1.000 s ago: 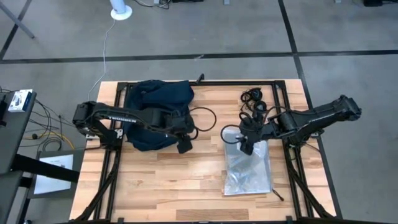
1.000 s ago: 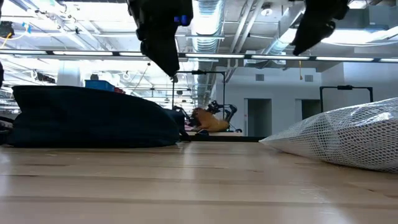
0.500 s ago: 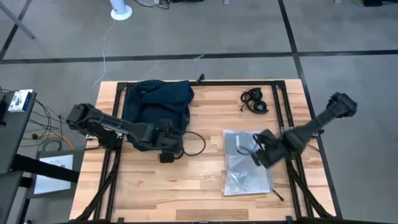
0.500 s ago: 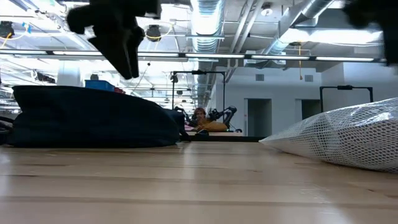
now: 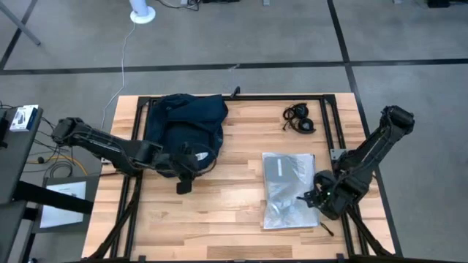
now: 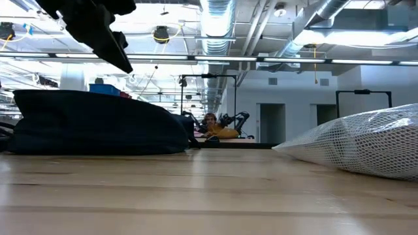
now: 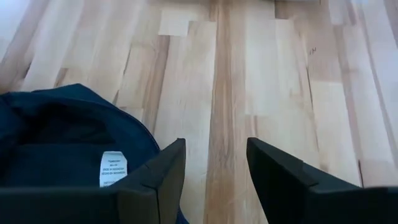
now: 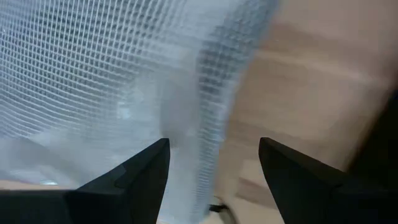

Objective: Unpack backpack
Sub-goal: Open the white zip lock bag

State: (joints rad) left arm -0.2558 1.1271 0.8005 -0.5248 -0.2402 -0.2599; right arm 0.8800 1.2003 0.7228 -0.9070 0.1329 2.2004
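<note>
- The pale wooden plank table (image 5: 227, 212) stands on grey concrete floor (image 5: 241, 36).
- The soft dark navy fabric backpack (image 5: 183, 128) lies at the table's far left.
- The left gripper (image 5: 183, 184), fingers apart, hangs beside the backpack.
- The right gripper (image 5: 313, 199), fingers apart, sits by the clear mesh-patterned plastic bag (image 5: 289, 188), well right of the backpack.

Cloth, mesh plastic and pale wood on one worktop

The large rounded dark navy backpack (image 5: 184, 129), near the worktop's far-left corner, is soft matt fabric, slumped in folds, with a small white sewn-in paper-like label (image 7: 113, 167) inside its opening. The flat clear plastic bag (image 5: 291, 188) toward the near-right edge is glossy and crinkly, reinforced with a fine white mesh grid (plainest in the right wrist view). The light butcher-block wooden worktop (image 5: 234, 212) is smooth, satin-finished planks with visible grain. Both grippers' fingers (image 7: 158, 180) look like matt black hard plastic.
</note>
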